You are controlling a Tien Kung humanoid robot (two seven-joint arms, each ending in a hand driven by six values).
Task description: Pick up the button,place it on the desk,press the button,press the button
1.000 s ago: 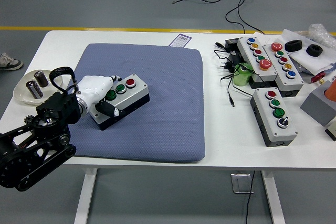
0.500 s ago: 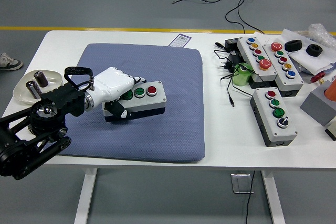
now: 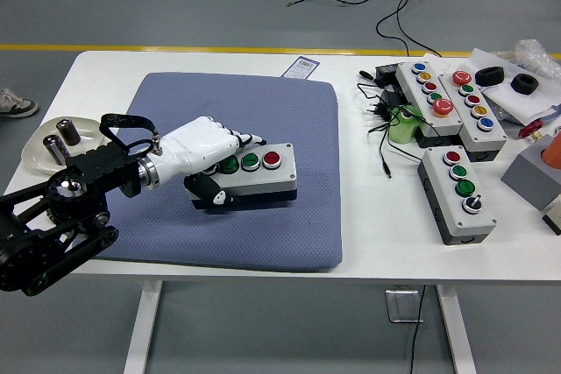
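Note:
The button box [image 3: 259, 177] is a grey-topped, black-sided box with two green buttons and one red button. It is over the blue-grey mat [image 3: 263, 67], near the mat's middle front. My left hand [image 3: 210, 159], white with a black arm, is shut on the box's left end, fingers over the top and thumb on the near side. I cannot tell whether the box touches the mat. My right hand is not in view.
A white dish [image 3: 35, 148] with small cylinders sits at the left edge. On the right stand several other button boxes [image 3: 460, 192], [image 3: 429, 94], [image 3: 478, 111], tangled black cables [image 3: 381, 120], a green object [image 3: 405, 124] and black rings [image 3: 524, 83].
My left hand has carried the button box to the right across the mat, from the mat's left side to near its middle, and turned it level with the table's edge.

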